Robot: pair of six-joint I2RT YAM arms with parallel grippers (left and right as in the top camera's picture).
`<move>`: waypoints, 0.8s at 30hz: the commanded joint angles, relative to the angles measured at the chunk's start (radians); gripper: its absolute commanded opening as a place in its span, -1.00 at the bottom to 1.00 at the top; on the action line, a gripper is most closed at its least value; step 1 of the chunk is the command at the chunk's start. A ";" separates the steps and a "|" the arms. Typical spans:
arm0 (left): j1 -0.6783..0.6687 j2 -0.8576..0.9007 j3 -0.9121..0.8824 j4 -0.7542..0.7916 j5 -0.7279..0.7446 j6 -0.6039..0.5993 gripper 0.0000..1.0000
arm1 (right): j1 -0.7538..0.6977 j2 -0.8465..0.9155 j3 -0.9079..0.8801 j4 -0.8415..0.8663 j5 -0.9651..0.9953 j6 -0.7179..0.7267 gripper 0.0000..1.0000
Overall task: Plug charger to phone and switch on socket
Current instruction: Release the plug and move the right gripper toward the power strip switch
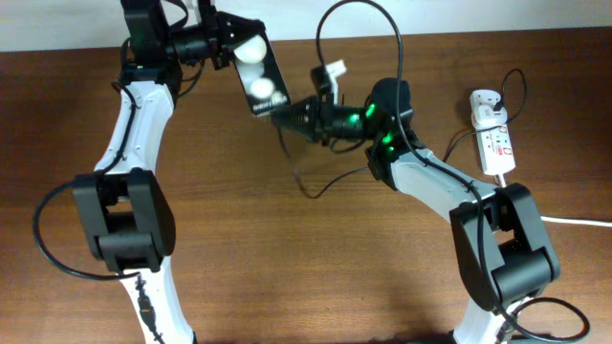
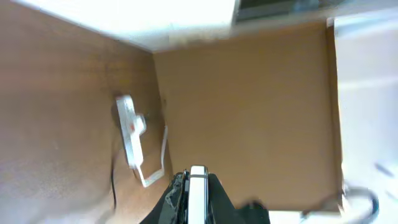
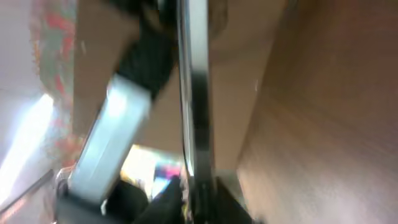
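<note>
The phone (image 1: 258, 78), black with two white round spots, is held tilted in the air at the back of the table. My left gripper (image 1: 228, 50) is shut on its upper end; its pale edge shows between my fingers in the left wrist view (image 2: 198, 193). My right gripper (image 1: 290, 115) is opening at the phone's lower end, letting go of the charger's plug; the tip itself is hidden. The charger cable (image 1: 304, 186) hangs from there to the table. In the blurred right wrist view the phone's edge (image 3: 193, 93) runs down into my fingers (image 3: 202, 202). The socket (image 1: 495, 143) lies at the right.
A white adapter (image 1: 484, 101) is plugged into the socket's far end, and the thick white cord (image 1: 574, 222) runs off right. The socket also shows in the left wrist view (image 2: 129, 127). The robot's black cable loops above the right arm (image 1: 359, 10).
</note>
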 commanded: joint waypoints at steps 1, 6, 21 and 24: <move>-0.036 0.003 0.015 0.001 0.111 0.016 -1.00 | -0.010 0.006 0.012 0.006 0.105 -0.003 -0.19; 0.023 0.003 0.015 0.002 0.114 0.024 -1.00 | -0.012 0.006 0.012 0.007 0.073 -0.014 0.98; 0.081 0.003 0.012 -0.047 0.264 0.242 -1.00 | -0.169 -0.012 0.012 -0.720 0.200 -0.591 0.97; 0.046 0.003 -0.025 -0.078 0.263 0.340 -1.00 | -0.200 -0.090 0.012 -0.969 0.405 -0.775 0.97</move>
